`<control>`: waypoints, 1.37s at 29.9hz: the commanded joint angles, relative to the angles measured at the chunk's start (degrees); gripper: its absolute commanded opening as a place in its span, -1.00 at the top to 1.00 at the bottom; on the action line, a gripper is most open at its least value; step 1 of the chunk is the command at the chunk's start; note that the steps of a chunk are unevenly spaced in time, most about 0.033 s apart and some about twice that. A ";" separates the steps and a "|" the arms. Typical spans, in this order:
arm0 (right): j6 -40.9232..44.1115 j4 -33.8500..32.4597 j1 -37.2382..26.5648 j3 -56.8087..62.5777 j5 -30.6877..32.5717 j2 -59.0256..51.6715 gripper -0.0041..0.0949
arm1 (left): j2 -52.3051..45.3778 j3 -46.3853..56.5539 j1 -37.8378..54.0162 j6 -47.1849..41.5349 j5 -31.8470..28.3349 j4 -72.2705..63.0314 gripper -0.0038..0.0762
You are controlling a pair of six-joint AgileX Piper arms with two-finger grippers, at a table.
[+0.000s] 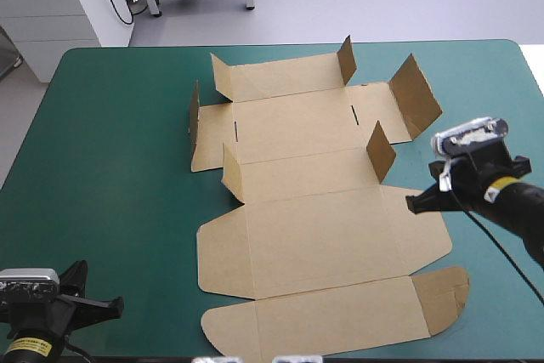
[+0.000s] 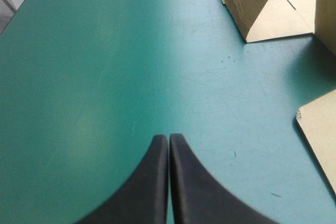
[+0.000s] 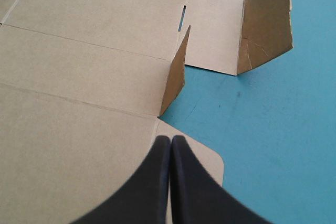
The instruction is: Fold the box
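Lying on table (image 1: pixel 110 167): box (image 1: pixel 314 235), opened out as a cut sheet, in the middle of the teal-green top.
Flaps (image 1: pixel 380 149): several small ones on the far half stand up; the near half is flat.
Left gripper (image 2: pixel 168 137): fingers pressed together, holding nothing, over the bare table near the front left corner, well apart from the box.
Right gripper (image 3: pixel 170 139): fingers pressed together, empty, over the box's right edge, near one raised flap.
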 commanded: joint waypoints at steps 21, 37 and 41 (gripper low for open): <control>-0.27 -3.95 0.05 -37.14 17.23 41.22 -0.43 | 1.20 -1.49 -0.18 -0.16 -4.26 -0.68 0.92; 0.31 -6.67 0.05 -39.63 18.23 53.02 -0.58 | 1.20 -1.49 -0.18 -0.32 -4.26 -0.68 0.92; -0.19 -5.96 0.05 -39.63 19.87 54.90 -0.53 | 1.20 -1.49 -0.18 -0.32 -4.26 -0.68 0.92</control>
